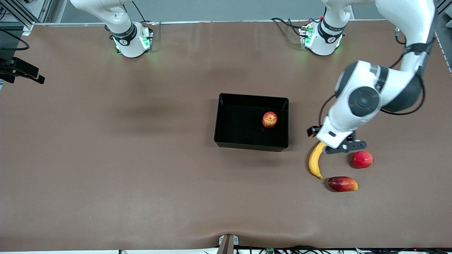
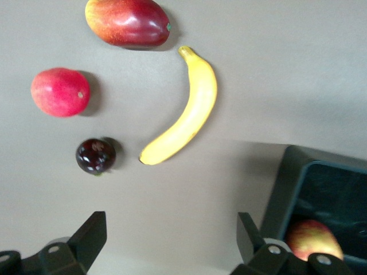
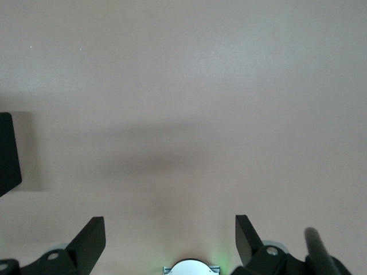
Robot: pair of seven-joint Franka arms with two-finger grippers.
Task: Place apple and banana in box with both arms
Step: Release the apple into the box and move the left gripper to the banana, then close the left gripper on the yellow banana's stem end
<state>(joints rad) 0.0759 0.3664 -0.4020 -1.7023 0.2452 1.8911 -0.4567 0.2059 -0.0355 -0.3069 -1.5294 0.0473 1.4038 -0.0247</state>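
Observation:
The apple, red with yellow streaks, lies in the black box mid-table, toward the left arm's end of it; the left wrist view shows the apple inside the box wall. The yellow banana lies on the table beside the box, toward the left arm's end, and appears curved in the left wrist view. My left gripper hangs open and empty over the banana's upper tip; its point in its own view is. My right gripper is open and empty over bare table near its base, at the left edge of the front view.
A pinkish-red round fruit and a red-and-yellow mango lie close to the banana. A small dark round fruit sits between them under the left gripper. A corner of the box shows in the right wrist view.

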